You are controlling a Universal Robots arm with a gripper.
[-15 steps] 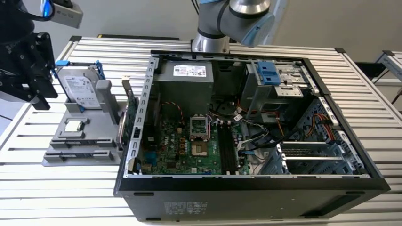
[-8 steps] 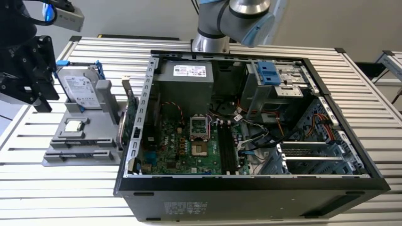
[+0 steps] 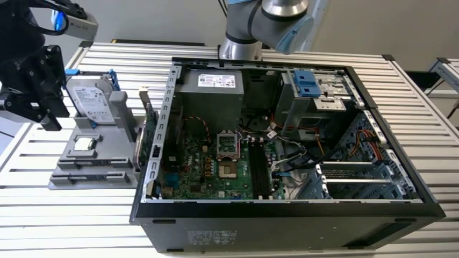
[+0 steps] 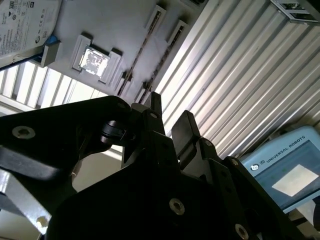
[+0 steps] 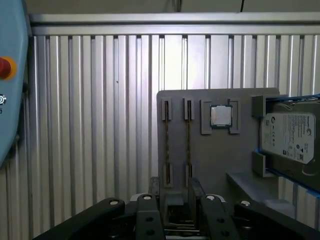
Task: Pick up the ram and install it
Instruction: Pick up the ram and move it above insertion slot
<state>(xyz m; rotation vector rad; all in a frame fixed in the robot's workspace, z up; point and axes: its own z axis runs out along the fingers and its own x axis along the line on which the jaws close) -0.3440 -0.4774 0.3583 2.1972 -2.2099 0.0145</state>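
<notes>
Gripper [image 5: 175, 197] and ram [image 5: 188, 134] at the parts fixture. The gripper's two black, blocky fingers [image 5: 195, 189] stand spread with an open gap between them and pinch nothing. The ram stands on its long edge in a slot of the grey fixture plate [image 5: 220, 165], so that in both wrist views it shows as a thin dark line. A twin stick [image 5: 166, 134] runs parallel just beside it. The gripper hangs clear of both sticks. In the first wrist view its fingertips point toward their near ends.

In the exterior view the gripper hangs off the fixture's side on the exterior view's left, beyond the hard drive [image 5: 290, 140]. The sticks stand along the fixture's near edge, across from the hard drive.

The fixture plate is matt grey with raised square-cornered brackets. A small square silver processor chip [image 5: 220, 116] lies flat in one of them. The hard drive is a silver slab with a white label, held on edge in a blue frame. The desk [image 3: 72, 215] is ribbed bright metal in long parallel strips. The case is a black open box showing a green motherboard [image 3: 208, 172] with long black slots [image 3: 259, 166] and loose cables
</notes>
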